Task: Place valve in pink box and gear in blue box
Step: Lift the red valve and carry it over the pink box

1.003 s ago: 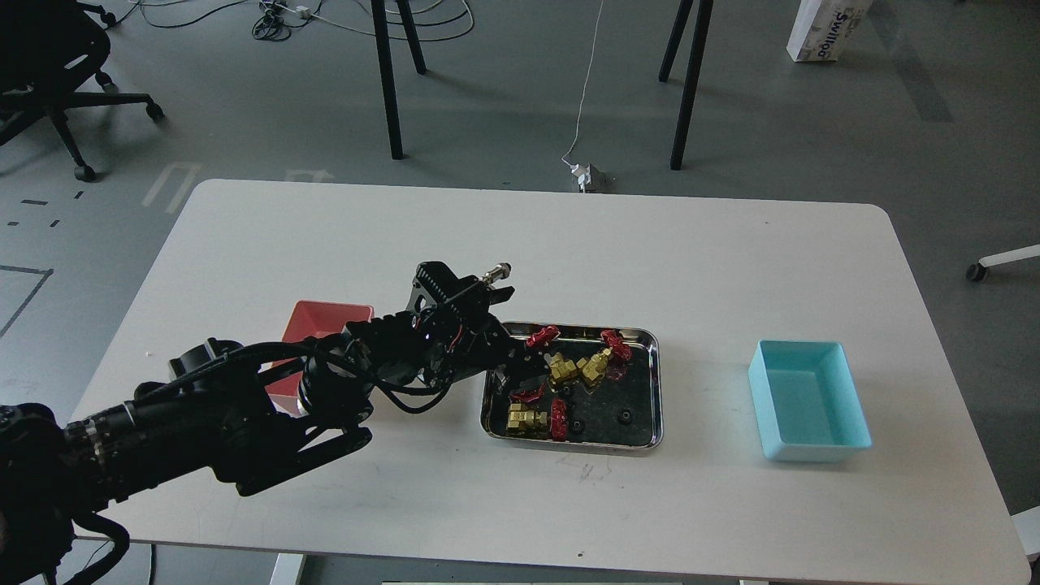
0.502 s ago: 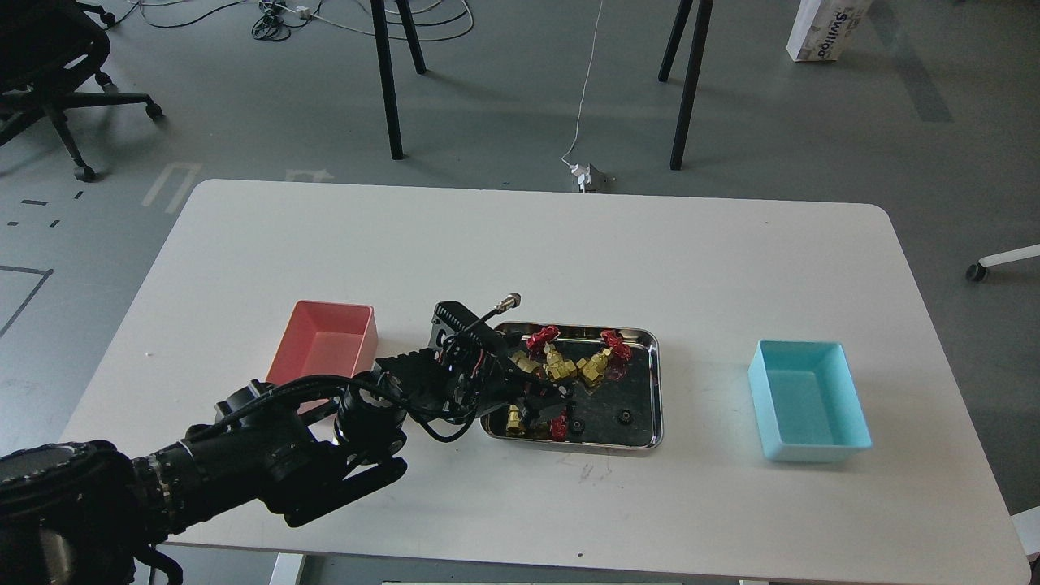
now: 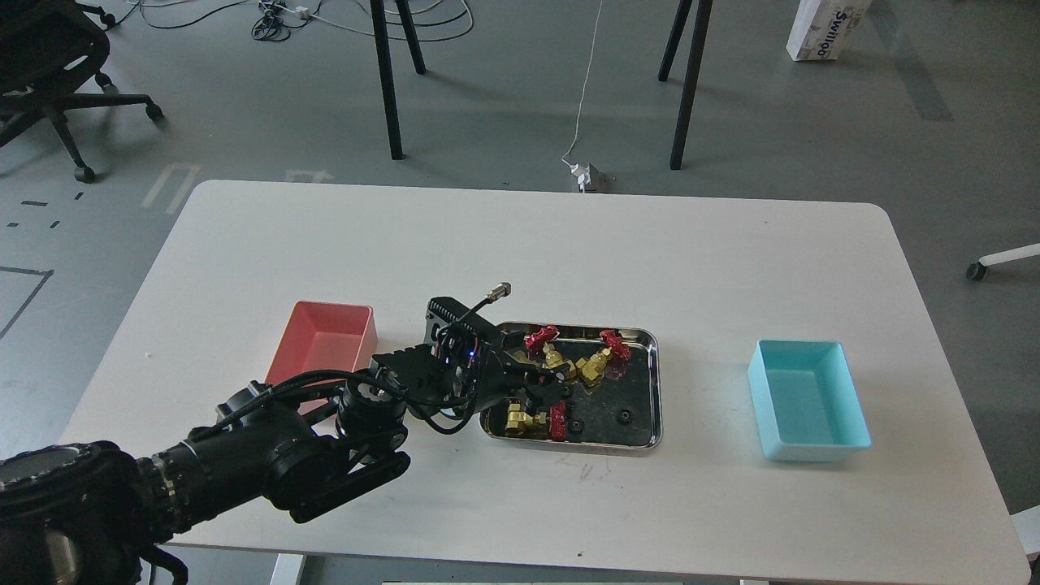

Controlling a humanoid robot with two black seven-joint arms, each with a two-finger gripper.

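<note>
Valves [image 3: 528, 420], three plainly visible, and two gears [image 3: 624, 417] fill the tray [image 3: 650, 443] (left gripper [image 3: 543, 390]: grip unclear).

On the white counter [image 3: 520, 244], the shiny steel tray [image 3: 650, 443] sits between the salmon-pink plastic bin [image 3: 325, 337] at left and the light cyan plastic bin [image 3: 804, 398] at right.

Setting: robotics lab or workshop. Grey floor [image 3: 812, 138] with tape marks, loose cables [image 3: 301, 16], office chair [image 3: 49, 73], black stand legs [image 3: 390, 81], white table [image 3: 520, 244] serving as test bench.
</note>
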